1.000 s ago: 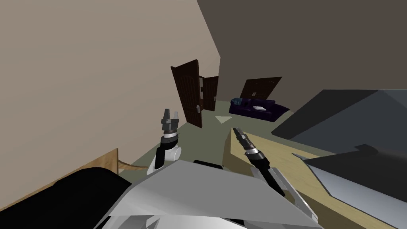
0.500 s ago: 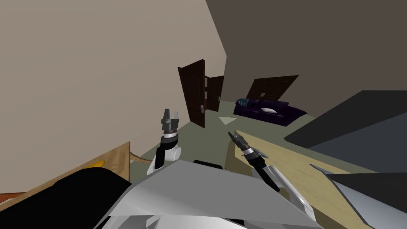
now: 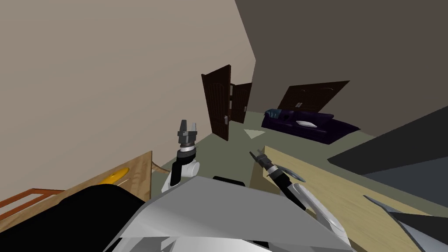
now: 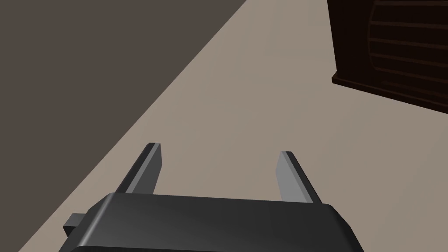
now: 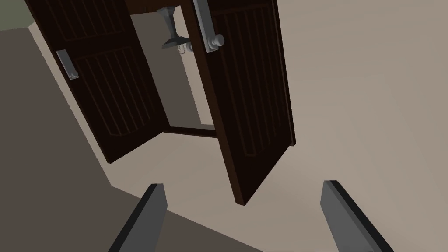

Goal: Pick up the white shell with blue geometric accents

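Wooden desk [image 3: 135, 168] bearing a yellow item [image 3: 114, 176], far left of the dark open door [image 3: 217, 103]. Left hand [image 3: 188, 124], just left of the door, upright, fingers spread, empty. Right hand [image 3: 253, 154], right of the door, fingers spread, empty. Purple sofa [image 3: 306, 122], right of the door. The shell's place cannot be told.

A yellow object [image 3: 114, 176] lies on the wooden counter [image 3: 141, 166]. Beyond that counter, the olive floor [image 3: 210, 146] carries a dark purple sofa [image 3: 311, 127].
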`<state>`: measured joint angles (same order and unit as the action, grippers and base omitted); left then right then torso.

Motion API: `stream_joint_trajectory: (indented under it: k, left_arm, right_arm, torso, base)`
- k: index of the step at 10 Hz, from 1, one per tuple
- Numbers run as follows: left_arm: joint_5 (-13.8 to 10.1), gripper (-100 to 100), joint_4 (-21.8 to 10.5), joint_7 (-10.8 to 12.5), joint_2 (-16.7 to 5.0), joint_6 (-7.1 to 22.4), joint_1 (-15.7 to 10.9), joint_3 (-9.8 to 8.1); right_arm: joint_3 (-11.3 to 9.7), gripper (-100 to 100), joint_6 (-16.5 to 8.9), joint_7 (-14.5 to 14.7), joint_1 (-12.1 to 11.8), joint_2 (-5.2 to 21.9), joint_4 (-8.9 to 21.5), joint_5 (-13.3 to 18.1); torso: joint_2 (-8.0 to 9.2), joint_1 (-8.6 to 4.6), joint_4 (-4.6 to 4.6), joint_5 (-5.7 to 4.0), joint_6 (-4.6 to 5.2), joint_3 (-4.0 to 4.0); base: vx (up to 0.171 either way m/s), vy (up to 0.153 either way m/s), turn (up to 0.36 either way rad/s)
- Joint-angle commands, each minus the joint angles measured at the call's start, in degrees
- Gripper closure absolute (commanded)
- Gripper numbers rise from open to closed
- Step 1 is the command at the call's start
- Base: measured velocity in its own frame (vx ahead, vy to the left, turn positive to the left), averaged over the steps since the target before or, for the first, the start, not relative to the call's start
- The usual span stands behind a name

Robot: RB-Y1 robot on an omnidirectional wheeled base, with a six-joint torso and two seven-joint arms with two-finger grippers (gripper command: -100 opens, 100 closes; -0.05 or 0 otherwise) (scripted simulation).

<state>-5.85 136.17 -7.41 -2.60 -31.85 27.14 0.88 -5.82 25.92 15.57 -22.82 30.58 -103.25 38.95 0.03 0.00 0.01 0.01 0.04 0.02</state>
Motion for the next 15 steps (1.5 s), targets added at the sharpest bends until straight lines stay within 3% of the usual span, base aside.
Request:
stream_joint_trajectory:
  k: [1,4,6,7,8,9,12,13,15]
  left_arm:
    - [0.0,0,0.0,0.0,0.0,0.0,0.0,0.0]
    - [0.0,0,0.0,0.0,0.0,0.0,0.0,0.0]
    - [0.0,0,0.0,0.0,0.0,0.0,0.0,0.0]
    - [0.0,0,0.0,0.0,0.0,0.0,0.0,0.0]
    - [0.0,0,0.0,0.0,0.0,0.0,0.0,-0.01]
    - [0.0,0,0.0,0.0,0.0,0.0,0.0,-0.01]
    - [0.0,0,0.0,0.0,0.0,0.0,0.0,-0.01]
    - [0.0,0,0.0,0.0,0.0,0.0,0.0,-0.01]
    - [0.0,0,0.0,0.0,0.0,0.0,0.0,-0.01]
  right_arm:
    - [-2.0,-100,-2.2,1.8,1.2,2.6,2.9,2.9]
    - [-3.3,-100,-3.6,3.1,1.7,4.4,6.3,6.3]
    - [-6.1,-100,-6.7,5.6,2.6,8.0,10.5,10.1]
    - [-6.1,-100,-6.7,5.6,2.6,8.0,11.1,10.8]
    - [-7.5,-100,-8.3,6.9,3.1,9.8,13.4,12.9]
    - [-7.5,-100,-8.3,6.9,3.1,9.8,13.4,12.9]
    - [-10.5,-100,-11.7,9.3,3.9,13.4,17.6,16.9]
    - [-10.5,-100,-11.7,9.3,3.9,13.4,18.0,16.9]
    - [-13.5,-100,-14.8,11.6,4.6,16.8,22.1,20.4]
  torso:
    - [0.0,0.0,0.0,0.0,0.0,0.0]
    - [-0.04,-0.06,-0.01,-0.02,-0.01,-0.02]
    - [-0.02,-0.06,0.0,-0.01,0.01,-0.01]
    - [-0.03,-0.11,0.0,-0.02,0.01,-0.02]
    - [-0.03,-0.12,0.0,-0.03,0.03,-0.02]
    - [-0.04,-0.13,0.0,-0.03,0.01,-0.02]
    - [-0.01,-0.12,0.0,-0.02,0.04,0.0]
    - [-0.01,-0.16,0.0,-0.03,0.03,0.0]
    - [-0.02,-0.17,0.0,-0.04,0.03,-0.01]
  base:
    - [0.016,0.007,0.194]
    - [0.015,-0.005,0.092]
    - [0.018,-0.012,0.144]
    - [0.016,-0.022,0.04]
    - [0.019,-0.024,0.086]
    - [0.016,-0.022,0.05]
    - [0.014,-0.025,0.066]
    - [0.012,-0.03,0.034]
    - [0.019,-0.045,0.078]
